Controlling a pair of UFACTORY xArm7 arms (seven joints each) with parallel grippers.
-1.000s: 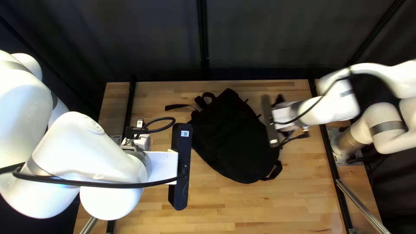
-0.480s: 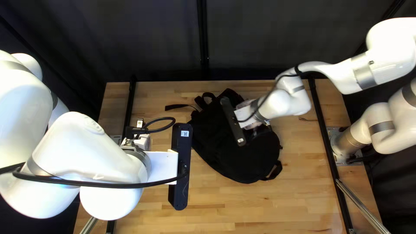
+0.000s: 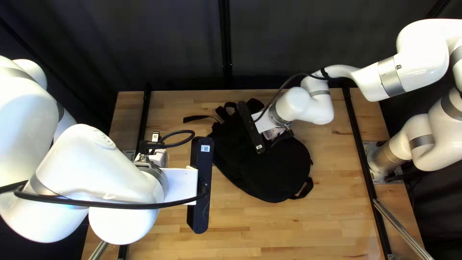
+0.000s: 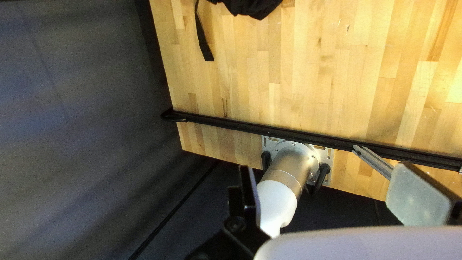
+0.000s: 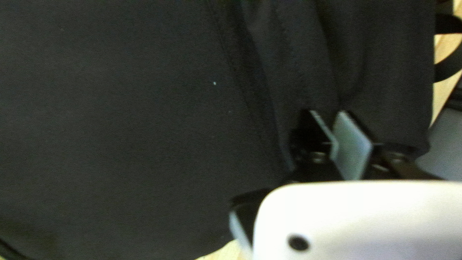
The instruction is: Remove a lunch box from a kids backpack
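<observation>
The black backpack [image 3: 240, 168] lies on its side on the table. Over its upper part, in the top left view, is my right gripper [image 3: 275, 135]. The right wrist view has dark backpack cloth [image 5: 144, 110] nearly everywhere; my right gripper [image 5: 336, 126] is over a fold there, its fingers a narrow gap apart, with no cloth clearly pinched. My left gripper [image 3: 158, 156] hangs left of the bag, mostly hidden by its mount. Seen from its wrist, my left gripper [image 4: 325, 171] is wide open and holds nothing. No lunch box is visible.
Bare wood tabletop [image 3: 269, 231] lies in front of the backpack. A loose strap [image 3: 199, 118] extends leftward from the bag. Black rails [image 4: 269, 132] run along the table's sides, and my left arm covers the near left area.
My right arm has swung left from the backpack's right edge to above its upper part, slowing lately. The bag's lower right strap shifted slightly. The left arm stayed still.
</observation>
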